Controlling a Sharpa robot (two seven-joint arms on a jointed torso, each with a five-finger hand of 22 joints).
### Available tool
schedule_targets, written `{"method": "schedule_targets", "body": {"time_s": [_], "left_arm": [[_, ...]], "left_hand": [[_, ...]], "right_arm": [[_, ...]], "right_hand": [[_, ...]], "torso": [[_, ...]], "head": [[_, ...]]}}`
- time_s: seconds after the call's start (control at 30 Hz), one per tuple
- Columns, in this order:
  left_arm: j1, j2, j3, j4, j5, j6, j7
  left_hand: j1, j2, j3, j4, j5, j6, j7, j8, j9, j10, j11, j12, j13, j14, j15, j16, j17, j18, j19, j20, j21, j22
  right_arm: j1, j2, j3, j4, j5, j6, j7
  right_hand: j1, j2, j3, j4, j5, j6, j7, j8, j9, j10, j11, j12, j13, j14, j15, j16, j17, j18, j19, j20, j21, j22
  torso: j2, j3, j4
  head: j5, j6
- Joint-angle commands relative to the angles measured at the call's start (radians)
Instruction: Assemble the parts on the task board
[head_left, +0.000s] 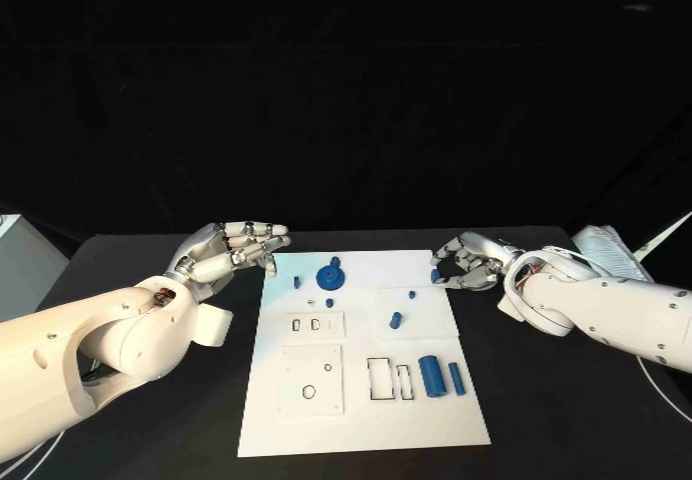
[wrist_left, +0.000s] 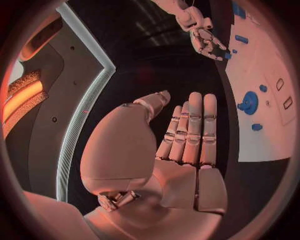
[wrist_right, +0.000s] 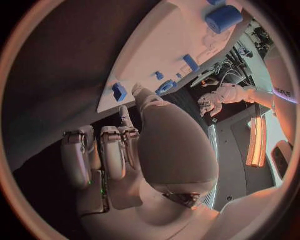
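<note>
The board (head_left: 361, 420) is laid in the middle of the black table (head_left: 562, 420), with blue parts spread over it. A gear (head_left: 330, 275) is seen near the far edge, with small pegs (head_left: 297, 282) beside it. A short pin (head_left: 395, 320) lies near the centre, and a thick cylinder (head_left: 428, 374) and a thinner rod (head_left: 456, 377) lie side by side toward the right edge, next to rectangular cut-outs.

The left hand (head_left: 231, 250) is held above the table just beside the board's far left corner. In the left wrist view its fingers (wrist_left: 190, 127) are stretched out straight and close together, with nothing between them; the hand (wrist_left: 181, 150) is released.

The right hand (head_left: 469, 260) is placed at the board's far right corner, fingers curled downward. A small blue part (head_left: 436, 275) is seen at its fingertips at the board's edge. In the right wrist view that part (wrist_right: 119, 92) lies on the board's corner close to the fingers (wrist_right: 125, 117), but whether it is grasped or only touched cannot be told.
</note>
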Motion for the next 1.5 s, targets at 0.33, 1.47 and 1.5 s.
{"method": "schedule_targets", "body": {"time_s": [0.33,1.47,1.5], "left_arm": [[0.001,0.0,0.001,-0.001,-0.003,0.02,0.008],[0.001,-0.003,0.001,-0.001,-0.007,0.025,-0.001],[0.001,-0.003,0.001,-0.001,-0.007,0.026,-0.002]], "left_hand": [[-0.008,-0.001,0.007,0.0,-0.005,-0.005,0.004,0.0,0.001,-0.002,0.004,-0.006,0.001,-0.007,-0.001,0.007,-0.001,0.014,-0.009,0.003,0.005,0.002],[-0.009,0.0,0.007,0.0,-0.004,-0.007,0.006,-0.001,0.002,-0.003,0.004,-0.006,0.001,-0.009,-0.001,0.008,-0.002,0.014,-0.011,0.003,0.007,0.003],[-0.01,0.0,0.007,0.0,-0.004,-0.007,0.006,-0.001,0.002,-0.004,0.005,-0.006,0.0,-0.009,-0.001,0.008,-0.002,0.014,-0.011,0.003,0.007,0.003]], "right_arm": [[-0.017,0.025,0.0,-0.035,-0.021,-0.041,-0.036],[-0.026,0.058,0.0,-0.065,-0.02,-0.021,-0.033],[-0.026,0.059,0.0,-0.065,-0.02,-0.021,-0.033]], "right_hand": [[-0.005,0.004,-0.005,0.003,-0.004,-0.005,-0.002,-0.004,-0.001,0.097,0.006,-0.002,0.257,0.104,0.005,0.004,0.263,-0.012,0.102,0.006,-0.002,0.255],[0.023,0.047,0.089,-0.026,-0.069,0.063,-0.018,0.018,0.004,0.102,-0.007,0.004,0.263,0.104,-0.018,0.004,0.263,-0.014,0.106,-0.012,0.004,0.262],[0.023,0.047,0.089,-0.026,-0.069,0.063,-0.018,0.018,0.004,0.102,-0.007,0.004,0.263,0.104,-0.018,0.004,0.263,-0.014,0.106,-0.012,0.004,0.262]], "torso": [[-0.001,-0.0003,-0.0029],[-0.002,0.0,-0.0034],[-0.002,-0.0001,-0.0029]], "head": [[0.006,-0.013],[0.008,-0.021],[0.008,-0.022]]}}
